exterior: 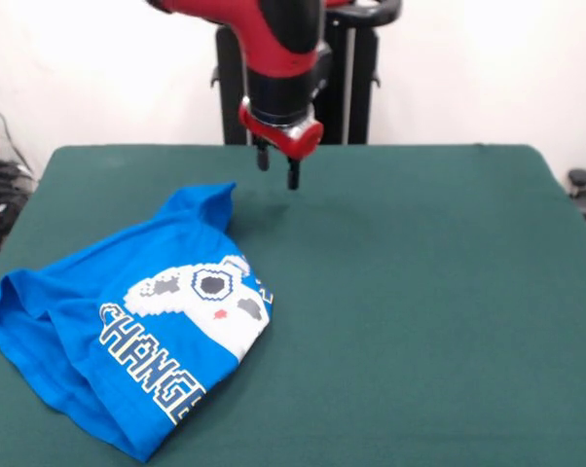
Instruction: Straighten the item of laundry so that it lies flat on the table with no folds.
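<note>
I see the gripper (pixel 277 171) hanging off the red and black arm (pixel 278 58) above the far part of the counter (pixel 420 292), its two dark fingers (pixel 293 175) pointing down with a clear gap between them and nothing held; it is spread, though I cannot say how wide. It is in the air, clear of the cloth, just beyond the shirt's nearest raised corner. The blue T-shirt (pixel 128 321) lies on the left side of the green counter as I look at it, reaching to the near edge. It is crumpled rather than flat: the right side is folded under along a rounded edge, cutting off the white pixel graphic (pixel 210 292) and the block lettering (pixel 147 365), and a peak of fabric stands up at the far end toward the gripper. The left edge shows a rolled, open hem.
</note>
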Available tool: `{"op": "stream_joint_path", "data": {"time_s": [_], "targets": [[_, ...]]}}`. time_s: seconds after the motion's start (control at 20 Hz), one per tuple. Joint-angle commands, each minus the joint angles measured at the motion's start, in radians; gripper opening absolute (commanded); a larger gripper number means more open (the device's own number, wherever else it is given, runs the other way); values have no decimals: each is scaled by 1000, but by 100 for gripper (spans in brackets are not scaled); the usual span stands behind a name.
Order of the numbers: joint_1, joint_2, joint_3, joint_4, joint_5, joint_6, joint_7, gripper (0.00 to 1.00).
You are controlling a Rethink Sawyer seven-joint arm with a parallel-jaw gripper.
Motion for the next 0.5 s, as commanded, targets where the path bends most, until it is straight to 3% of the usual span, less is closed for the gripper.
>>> {"op": "stream_joint_path", "data": {"time_s": [0.05, 0.5], "targets": [[198, 100, -236, -144, 49, -86, 272, 100], [308, 188, -369, -188, 154, -239, 285, 100]]}}
